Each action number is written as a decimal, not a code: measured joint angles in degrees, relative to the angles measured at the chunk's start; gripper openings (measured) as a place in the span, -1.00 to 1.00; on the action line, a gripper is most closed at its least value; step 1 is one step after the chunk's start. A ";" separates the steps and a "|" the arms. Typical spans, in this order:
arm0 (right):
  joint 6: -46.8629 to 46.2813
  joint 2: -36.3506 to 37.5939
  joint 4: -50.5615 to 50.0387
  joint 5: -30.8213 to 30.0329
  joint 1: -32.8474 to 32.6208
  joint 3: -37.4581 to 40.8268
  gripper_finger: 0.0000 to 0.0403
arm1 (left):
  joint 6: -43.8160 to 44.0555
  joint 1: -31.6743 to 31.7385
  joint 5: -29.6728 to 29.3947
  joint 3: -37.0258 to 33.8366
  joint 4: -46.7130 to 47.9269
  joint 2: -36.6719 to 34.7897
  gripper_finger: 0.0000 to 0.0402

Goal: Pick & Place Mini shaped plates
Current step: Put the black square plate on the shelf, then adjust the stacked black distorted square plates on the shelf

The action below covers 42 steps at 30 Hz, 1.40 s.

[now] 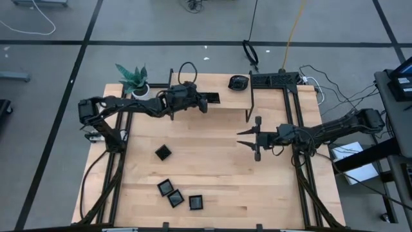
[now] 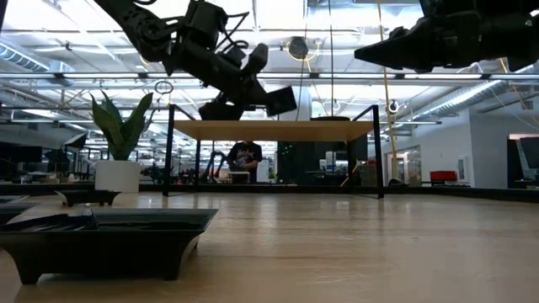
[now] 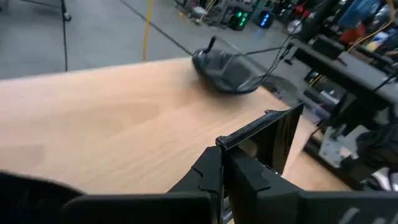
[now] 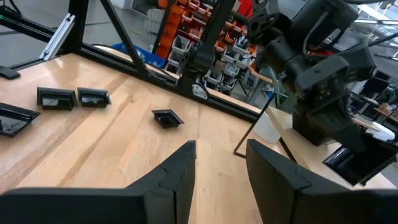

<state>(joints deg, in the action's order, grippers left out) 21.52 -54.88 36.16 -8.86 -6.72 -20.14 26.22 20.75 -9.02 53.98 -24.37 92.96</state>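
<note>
I have the left end effector [image 1: 205,103] pinching a square mini plate [image 1: 212,98] over the worktop's [image 1: 212,167] far side. My right end effector [image 1: 248,137] hangs spread and empty mid-worktop. Four plates [image 1: 175,193] lie on the near side, one rounded dish [image 1: 239,82] at the far edge; most work remains, I judge.

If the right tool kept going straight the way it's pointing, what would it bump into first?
Probably nothing nearby: the right tool, open and empty, points across bare table. Farther along sits a lone black plate, though the tool likely passes above it.
</note>
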 joint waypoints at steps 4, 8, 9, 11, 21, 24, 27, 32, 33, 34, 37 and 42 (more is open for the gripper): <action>0.04 -0.01 -0.07 0.00 0.00 0.00 -0.34 | -0.02 -0.25 0.00 0.00 -0.02 0.97 -0.93; 0.15 -0.01 -0.10 0.00 0.00 0.00 -0.34 | -0.85 -0.19 -0.04 0.00 -0.47 0.93 -0.97; 0.15 -0.01 -0.13 0.00 0.00 0.00 -0.34 | -0.85 -0.15 -0.06 0.00 -0.35 0.93 -0.96; 0.15 -0.01 -0.13 0.00 0.00 0.00 -0.34 | -0.85 -0.15 -0.04 0.00 -0.46 0.95 -0.89; 0.15 -0.05 -0.48 0.00 0.00 0.00 -0.34 | -1.78 -0.15 -4.48 0.00 -0.62 0.93 -0.48; 0.15 -0.05 -0.49 0.00 0.00 0.00 -0.34 | -2.31 -0.15 -4.50 0.00 -1.01 0.93 -0.43; 0.15 -0.05 -0.75 0.00 0.00 0.00 -0.34 | -2.60 -0.25 -4.50 0.00 -2.63 0.93 -0.41; 0.15 -0.05 -0.93 -0.01 0.00 0.00 -0.34 | -8.84 -1.35 -3.95 0.00 -8.40 0.93 -0.40; 0.15 -0.05 -1.03 0.00 0.00 0.00 -0.34 | -11.00 -1.76 -3.07 0.00 -9.83 0.93 -0.40; 0.15 -0.05 -1.22 0.00 -0.01 0.00 -0.34 | -13.78 -2.31 -2.25 0.00 -10.98 0.90 -0.40; 0.16 -0.05 -1.85 0.00 -0.01 0.01 -0.34 | -20.57 -4.62 -2.06 0.00 -9.32 -0.52 -0.43; 0.15 -0.08 -2.14 -0.02 -0.02 0.02 -0.34 | -19.32 -9.97 -9.52 0.02 3.04 -5.35 -0.76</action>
<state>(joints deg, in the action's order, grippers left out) 21.67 -54.96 34.02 -8.88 -6.74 -20.12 6.90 10.78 -18.54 54.00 -21.33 87.60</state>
